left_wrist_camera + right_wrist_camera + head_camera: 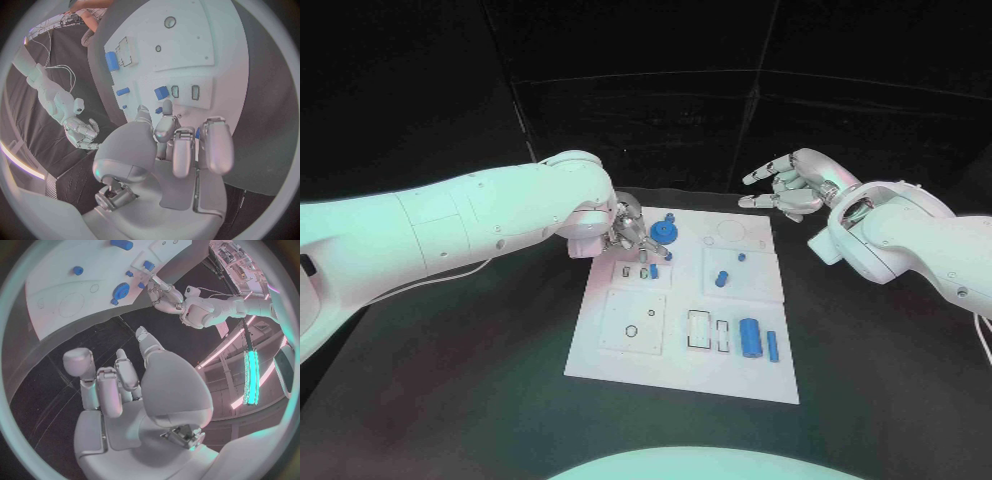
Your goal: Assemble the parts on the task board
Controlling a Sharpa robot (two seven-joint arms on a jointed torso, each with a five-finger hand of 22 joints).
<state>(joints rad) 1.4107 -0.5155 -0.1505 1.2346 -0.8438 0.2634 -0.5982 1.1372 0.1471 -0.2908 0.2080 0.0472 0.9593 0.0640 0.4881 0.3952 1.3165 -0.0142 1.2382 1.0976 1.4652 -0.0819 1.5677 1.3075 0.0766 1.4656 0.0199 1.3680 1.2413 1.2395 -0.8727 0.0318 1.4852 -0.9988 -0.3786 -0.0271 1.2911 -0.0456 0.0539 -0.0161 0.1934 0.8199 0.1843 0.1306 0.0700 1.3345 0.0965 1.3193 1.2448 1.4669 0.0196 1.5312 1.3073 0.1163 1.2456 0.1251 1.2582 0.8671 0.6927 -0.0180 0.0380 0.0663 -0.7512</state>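
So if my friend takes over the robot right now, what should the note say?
Left hand: low over the far left part of the task board, fingers by a small blue part; whether it holds anything, I cannot tell.
Right hand: open, empty, raised off the board's far right corner.
Parts: round blue piece at the far edge, blue peg mid-board, blue cylinder and blue bar near the front, beside outlined slots.
Left: several parts look unplaced.

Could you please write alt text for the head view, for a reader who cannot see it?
A white task board lies on a black table, with small blue parts on it. The left hand reaches down at the board's far left corner, beside a round blue part; the right hand hovers open off the far right corner.
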